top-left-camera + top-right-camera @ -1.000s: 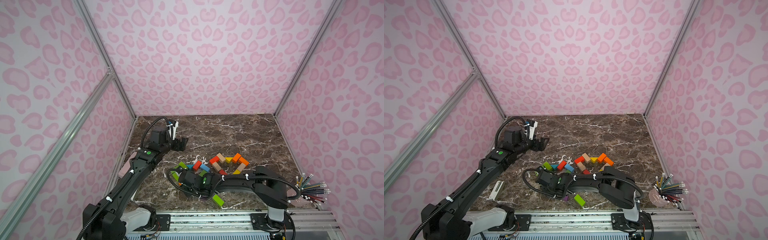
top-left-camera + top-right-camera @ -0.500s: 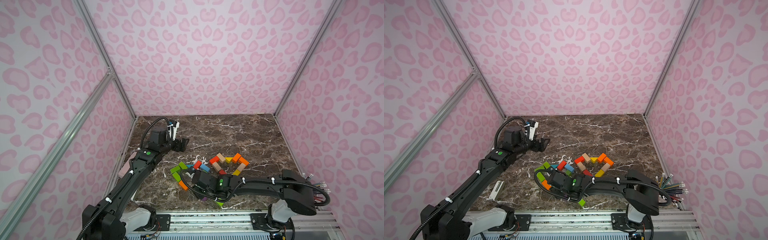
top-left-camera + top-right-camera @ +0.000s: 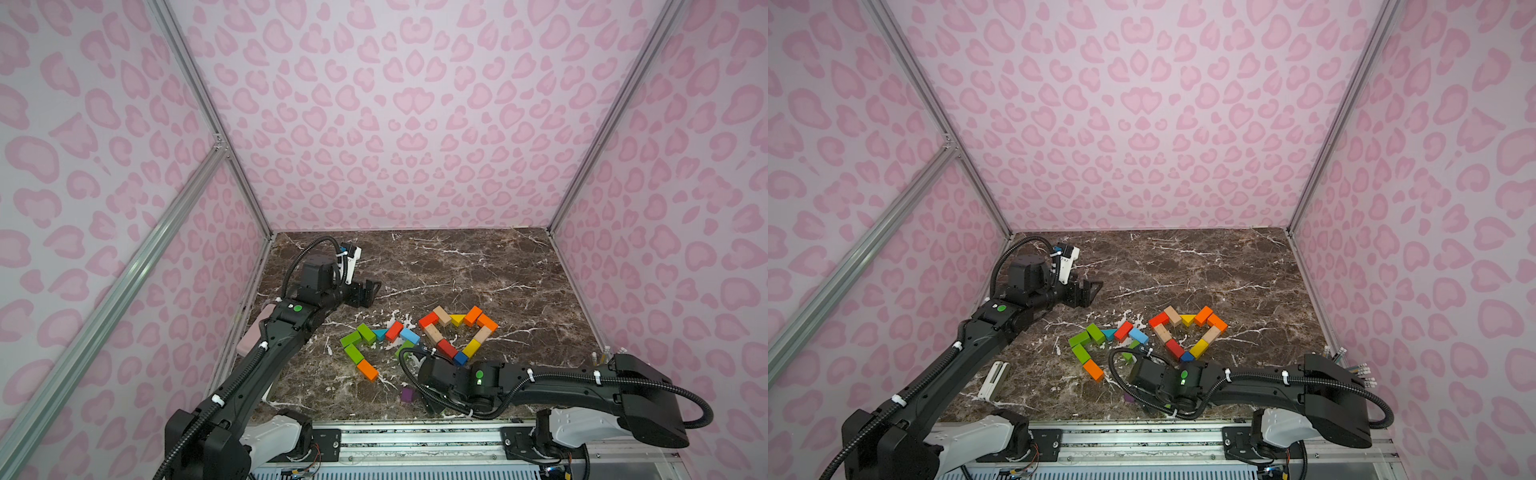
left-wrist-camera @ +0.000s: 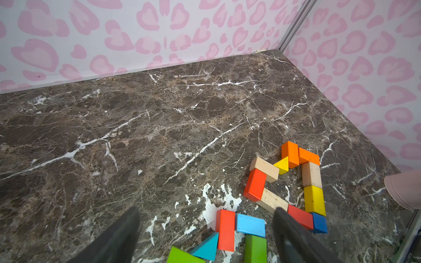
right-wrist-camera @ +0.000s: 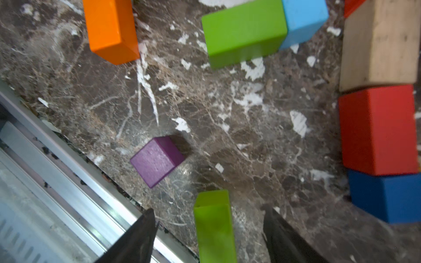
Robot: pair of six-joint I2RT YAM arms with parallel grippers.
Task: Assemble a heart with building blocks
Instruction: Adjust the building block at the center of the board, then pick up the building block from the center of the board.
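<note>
Space is seen on either side of a green block point(image 5: 214, 227) that lies between the spread fingers point(image 5: 136, 239) of the right pincer point(image 5: 209, 210), low over the front edge of the desk point(image 3: 457, 266). This pincer is released and nothing is grasped. Just beside it, a purple cube point(image 3: 407, 394) is found alone. Farther in, an open chain is formed by an orange brick point(image 3: 367, 369), three green bricks point(image 3: 354, 354), a teal prism point(image 3: 380, 333), a red brick point(image 3: 394, 330) and a light blue brick point(image 3: 409, 336). Just to its right, a closed heart outline point(image 3: 446, 348) of red, tan, yellow, orange and blue pieces is laid out. Beyond, in the far half near the left edge, the left pincer point(image 3: 368, 293) is held released and empty above bare desk.
</note>
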